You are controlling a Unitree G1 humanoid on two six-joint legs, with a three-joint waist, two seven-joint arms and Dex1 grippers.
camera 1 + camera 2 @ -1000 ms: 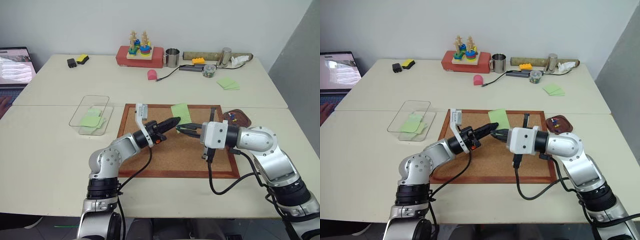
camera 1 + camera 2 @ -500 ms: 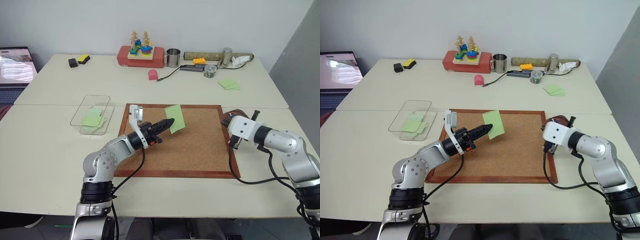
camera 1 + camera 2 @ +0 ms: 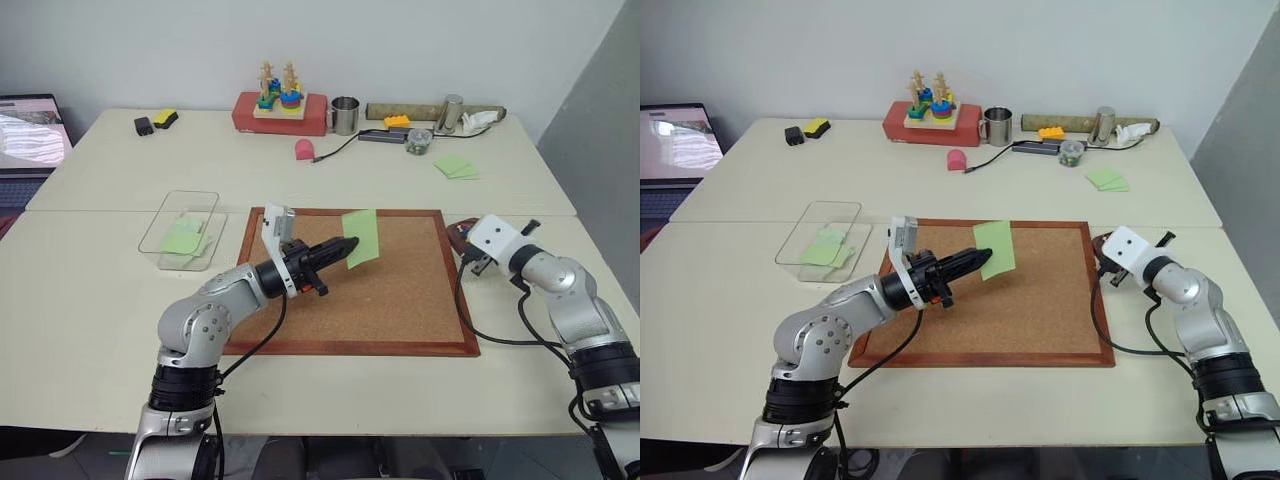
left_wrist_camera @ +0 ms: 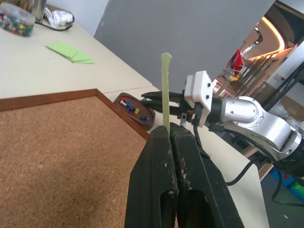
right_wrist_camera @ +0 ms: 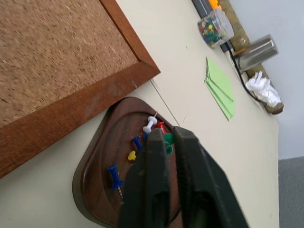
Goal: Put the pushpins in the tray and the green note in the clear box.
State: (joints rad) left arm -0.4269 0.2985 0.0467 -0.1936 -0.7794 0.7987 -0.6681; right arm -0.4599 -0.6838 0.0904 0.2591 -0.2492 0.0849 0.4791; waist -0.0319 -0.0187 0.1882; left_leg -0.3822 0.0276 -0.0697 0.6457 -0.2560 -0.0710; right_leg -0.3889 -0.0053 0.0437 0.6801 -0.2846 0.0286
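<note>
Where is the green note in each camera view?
Left eye: note held above the cork board's far edge, centre.
Right eye: same spot.
Left wrist: edge-on strip rising from the shut fingers.
Right wrist: no held note here.
Shared landmark: the cork board.

A wood-framed cork board (image 3: 390, 300) lies on the near part of the pale surface (image 3: 90, 300). Along the far edge stand a red box (image 3: 280, 113) carrying a wooden stacking toy (image 3: 278, 85), a metal mug (image 3: 345, 115), a small round jar of coloured pins (image 3: 419, 141) and a fanned stack of green sheets (image 3: 457, 167). A laptop screen (image 3: 32, 130) glows at far left.
</note>
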